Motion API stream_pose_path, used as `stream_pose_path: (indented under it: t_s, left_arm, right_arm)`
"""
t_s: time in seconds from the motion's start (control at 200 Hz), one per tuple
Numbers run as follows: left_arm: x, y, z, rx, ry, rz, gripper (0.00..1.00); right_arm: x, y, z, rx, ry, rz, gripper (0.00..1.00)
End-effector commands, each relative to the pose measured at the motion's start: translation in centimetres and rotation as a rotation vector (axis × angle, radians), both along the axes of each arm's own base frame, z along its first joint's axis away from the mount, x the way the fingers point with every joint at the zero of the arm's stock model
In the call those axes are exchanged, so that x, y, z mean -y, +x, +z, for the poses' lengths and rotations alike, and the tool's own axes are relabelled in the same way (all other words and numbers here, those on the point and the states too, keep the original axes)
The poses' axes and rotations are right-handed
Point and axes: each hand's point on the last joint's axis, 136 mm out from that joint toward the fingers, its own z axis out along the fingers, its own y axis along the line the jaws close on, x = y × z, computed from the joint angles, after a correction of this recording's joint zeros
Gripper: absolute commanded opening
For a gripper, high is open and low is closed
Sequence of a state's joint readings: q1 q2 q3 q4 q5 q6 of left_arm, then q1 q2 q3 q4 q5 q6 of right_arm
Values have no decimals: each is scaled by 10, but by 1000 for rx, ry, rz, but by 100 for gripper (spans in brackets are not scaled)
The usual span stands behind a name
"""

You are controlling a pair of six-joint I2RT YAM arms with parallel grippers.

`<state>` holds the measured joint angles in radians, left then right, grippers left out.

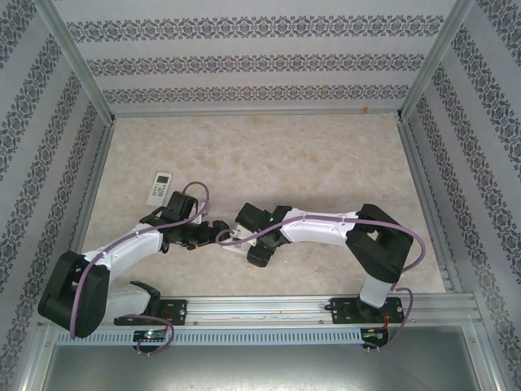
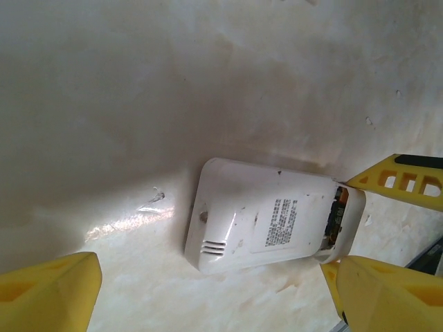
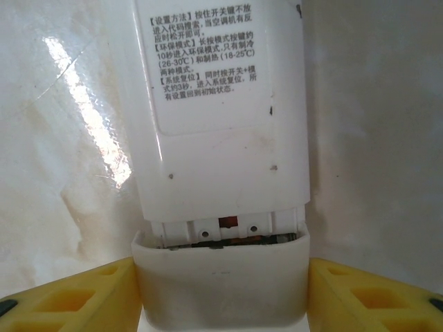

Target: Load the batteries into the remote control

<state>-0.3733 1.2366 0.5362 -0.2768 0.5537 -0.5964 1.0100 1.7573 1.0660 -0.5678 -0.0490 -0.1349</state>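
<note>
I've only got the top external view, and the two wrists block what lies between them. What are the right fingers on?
Observer: The right fingers sit against both sides of a white plastic battery cover on the end of a white rectangular remote control, printed label up.
Operator: Cover fully shut?
Observer: No, a gap shows at its edge, with a copper-red patch inside.
Operator: And the left fingers?
Observer: The left fingers are wide apart, holding nothing; the remote lies ahead of them.
</note>
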Motion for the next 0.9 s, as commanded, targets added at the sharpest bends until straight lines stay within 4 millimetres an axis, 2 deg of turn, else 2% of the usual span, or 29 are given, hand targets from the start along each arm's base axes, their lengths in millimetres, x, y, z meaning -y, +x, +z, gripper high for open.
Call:
stream_pose_path:
  t_s: [0.0,0.175,0.39,0.594,0.659,0.744,0.844,0.894]
  left_arm:
    - [9,-2,-1,2,-29,-19,88]
    - [9,0,3,20,-28,-19,89]
    - [9,0,3,21,-28,-22,89]
    - [11,-1,3,26,-19,-37,89]
    - [14,-3,4,26,-7,-55,89]
    - [16,-5,1,17,14,-76,88]
    - [19,-10,-6,-5,58,-115,82]
    - [22,-13,-9,-15,74,-137,77]
  right_arm:
    - [2,5,-5,3,-26,-16,61]
    - [1,8,-1,18,-17,-24,64]
    - [-4,12,16,44,25,-38,69]
    - [-7,16,43,76,102,-110,72]
    - [-4,19,55,95,161,-208,72]
    - [2,25,67,107,275,-428,70]
    - [18,23,71,72,400,-713,69]
    - [27,21,66,43,426,-825,66]
